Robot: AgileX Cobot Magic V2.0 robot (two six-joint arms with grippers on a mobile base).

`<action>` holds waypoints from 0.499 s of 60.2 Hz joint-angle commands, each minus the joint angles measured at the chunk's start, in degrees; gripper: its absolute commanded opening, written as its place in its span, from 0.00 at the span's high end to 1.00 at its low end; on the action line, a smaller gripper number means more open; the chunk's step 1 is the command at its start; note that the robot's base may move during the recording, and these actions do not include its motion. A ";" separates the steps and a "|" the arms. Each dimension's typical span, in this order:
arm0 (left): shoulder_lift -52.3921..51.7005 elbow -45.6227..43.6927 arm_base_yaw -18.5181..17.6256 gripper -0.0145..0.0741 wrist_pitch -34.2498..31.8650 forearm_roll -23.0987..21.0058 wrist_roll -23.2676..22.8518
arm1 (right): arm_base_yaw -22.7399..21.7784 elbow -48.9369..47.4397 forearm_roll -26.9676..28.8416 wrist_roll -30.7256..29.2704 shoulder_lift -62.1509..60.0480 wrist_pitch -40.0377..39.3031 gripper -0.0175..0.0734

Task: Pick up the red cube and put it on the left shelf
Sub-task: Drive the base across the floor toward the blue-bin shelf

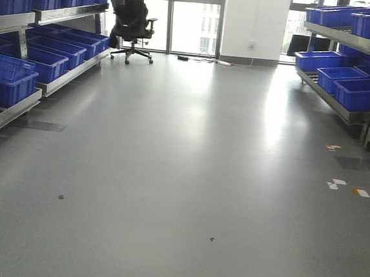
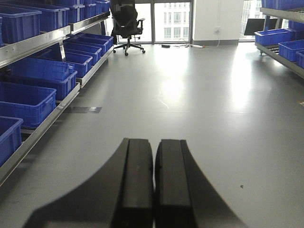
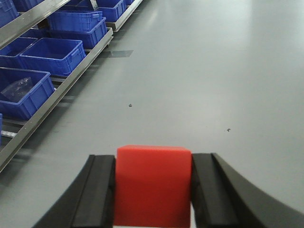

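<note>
Your right pincer [image 3: 153,190] is clamped on the red cube [image 3: 153,184]. The two matte black fingers [image 3: 97,192] press flat against its opposite sides. The cube is a smooth, sharp-edged block of bright, even red, held above the floor [image 3: 204,71] and well apart from any shelf.

Your left pincer [image 2: 154,185] is closed on nothing. Its two black curved fingers [image 2: 137,180] lie side by side with only a thin seam between them.

The left shelf [image 1: 9,115] runs along your left side. It is a brushed metal rack with a flat, pale front rail and sloping tiers. It carries rows of deep blue plastic crates [image 1: 9,78], rectangular with ribbed rims. In the right wrist view one of the crates holds a crumpled clear plastic bag [image 3: 16,88].

A matching metal rack [image 1: 334,103] with the same blue crates stands along the right wall. The floor between them is smooth grey with a soft sheen, and it reflects light from the tall windows [image 1: 195,23] at the far end. A black office chair [image 1: 132,17] on a star-shaped wheeled base stands before the glass. A few small tape marks [image 1: 362,193] lie on the floor at the right.
</note>
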 commanded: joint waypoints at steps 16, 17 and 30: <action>-0.82 1.32 -0.04 0.72 -5.09 -0.17 -0.12 | 0.13 -1.59 0.53 -0.40 0.93 -4.63 0.75; -0.82 1.32 -0.04 0.72 -5.09 -0.17 -0.12 | 0.13 -1.59 0.53 -0.40 0.93 -4.63 0.75; -0.82 1.32 -0.04 0.72 -5.09 -0.17 -0.12 | 0.13 -1.59 0.53 -0.40 0.93 -4.63 0.75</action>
